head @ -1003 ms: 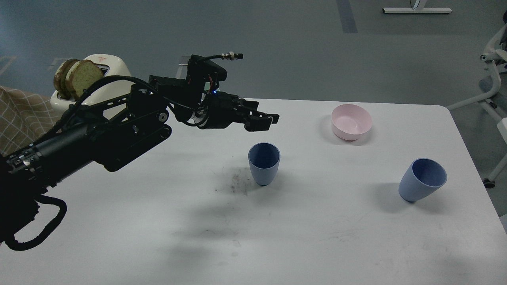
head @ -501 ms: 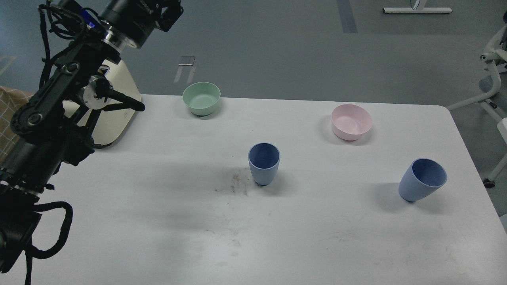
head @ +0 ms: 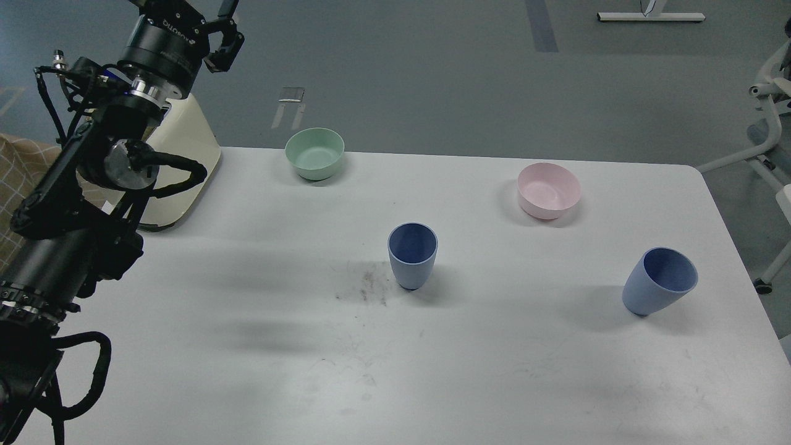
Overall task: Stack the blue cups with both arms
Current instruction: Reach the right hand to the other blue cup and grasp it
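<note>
Two blue cups stand apart, open side up, on the white table [head: 247, 371]. One cup [head: 412, 256] is at the middle, the other cup [head: 659, 281] is near the right edge and looks tipped to the right in this view. My left arm rises at the far left. Its gripper [head: 213, 25] is high above the table's back left corner, far from both cups and holding nothing I can see. Its fingertips are cut off by the top edge. My right arm is out of view.
A pale green bowl [head: 314, 153] sits at the back, a pale pink bowl [head: 549, 190] at the back right. A cream toaster [head: 179, 161] stands behind my left arm. A dark smudge [head: 368, 287] lies left of the middle cup. White chair legs [head: 769, 142] stand beyond the right edge.
My left arm has swung from above the table near the middle cup up and back to the upper left. The green bowl is now uncovered. The cups have not moved.
</note>
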`<action>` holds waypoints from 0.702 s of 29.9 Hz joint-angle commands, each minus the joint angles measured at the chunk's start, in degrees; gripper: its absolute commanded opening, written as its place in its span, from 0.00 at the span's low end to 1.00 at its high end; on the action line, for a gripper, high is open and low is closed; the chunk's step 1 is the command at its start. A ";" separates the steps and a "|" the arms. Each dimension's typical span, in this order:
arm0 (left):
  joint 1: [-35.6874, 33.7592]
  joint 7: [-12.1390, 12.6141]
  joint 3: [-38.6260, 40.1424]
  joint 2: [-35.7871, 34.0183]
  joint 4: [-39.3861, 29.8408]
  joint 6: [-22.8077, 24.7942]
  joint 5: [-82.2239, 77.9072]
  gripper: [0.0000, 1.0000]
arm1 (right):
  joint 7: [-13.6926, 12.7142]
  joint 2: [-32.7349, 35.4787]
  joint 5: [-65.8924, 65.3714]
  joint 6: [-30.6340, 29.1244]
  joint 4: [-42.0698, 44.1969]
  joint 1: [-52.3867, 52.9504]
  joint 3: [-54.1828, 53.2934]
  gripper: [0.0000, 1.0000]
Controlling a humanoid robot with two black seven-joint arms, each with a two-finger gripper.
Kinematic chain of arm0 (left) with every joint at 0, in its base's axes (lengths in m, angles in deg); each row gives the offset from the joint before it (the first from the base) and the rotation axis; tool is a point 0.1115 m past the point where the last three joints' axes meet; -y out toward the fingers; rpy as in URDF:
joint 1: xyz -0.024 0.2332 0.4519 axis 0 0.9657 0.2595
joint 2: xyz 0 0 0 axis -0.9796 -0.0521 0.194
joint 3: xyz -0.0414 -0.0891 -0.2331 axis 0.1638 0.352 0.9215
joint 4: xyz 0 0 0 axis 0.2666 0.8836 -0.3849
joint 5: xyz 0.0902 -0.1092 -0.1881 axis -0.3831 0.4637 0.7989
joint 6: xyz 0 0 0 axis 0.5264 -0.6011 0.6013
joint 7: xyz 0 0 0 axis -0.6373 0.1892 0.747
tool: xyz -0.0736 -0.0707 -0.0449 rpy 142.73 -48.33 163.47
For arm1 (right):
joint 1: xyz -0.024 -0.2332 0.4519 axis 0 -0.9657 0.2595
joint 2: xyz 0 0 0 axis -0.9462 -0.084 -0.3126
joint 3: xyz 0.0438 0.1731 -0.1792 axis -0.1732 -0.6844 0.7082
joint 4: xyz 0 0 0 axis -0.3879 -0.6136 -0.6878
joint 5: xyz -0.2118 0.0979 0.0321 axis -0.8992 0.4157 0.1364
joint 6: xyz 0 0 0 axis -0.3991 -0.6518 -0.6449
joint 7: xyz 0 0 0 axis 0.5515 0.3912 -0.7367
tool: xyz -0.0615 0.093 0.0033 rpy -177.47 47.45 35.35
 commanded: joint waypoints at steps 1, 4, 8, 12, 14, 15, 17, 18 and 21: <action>0.01 0.00 0.02 1.26 -0.04 -0.43 -0.41 0.98 | -0.12 -0.09 -4.13 0.02 -2.97 -1.22 6.94 1.00; -0.34 0.00 -0.07 2.84 -0.04 -0.43 -0.77 0.98 | -0.12 2.46 -5.54 0.02 -5.08 -5.69 8.71 1.00; -0.60 0.00 -0.42 3.55 -0.04 -0.43 -0.94 0.98 | -0.20 4.93 -7.21 0.02 -6.49 -9.73 9.50 1.00; -0.69 0.00 -0.51 3.99 -0.04 -0.43 -0.94 0.98 | -0.20 4.93 -10.20 0.02 -6.40 -11.41 9.50 1.00; -0.69 -0.09 -0.42 4.25 -0.04 -0.43 -0.94 0.98 | -0.29 4.66 -11.43 0.02 -6.23 -11.94 9.59 1.00; -0.69 0.00 -0.34 4.25 -0.04 -0.43 -0.94 0.98 | -0.29 4.58 -11.69 0.02 -6.14 -12.29 9.59 1.00; -0.69 0.00 0.01 4.43 0.13 -0.69 -0.94 0.98 | -0.47 3.70 -12.66 0.02 -6.22 -13.26 9.59 1.00; -0.78 0.00 0.10 4.60 0.31 -0.95 -0.94 0.98 | -0.56 3.35 -12.66 0.02 -6.40 -13.26 9.59 0.98; -1.04 -0.09 0.10 4.95 1.19 -0.95 -0.94 0.98 | -0.99 2.20 -13.36 0.02 -6.40 -13.35 9.68 0.96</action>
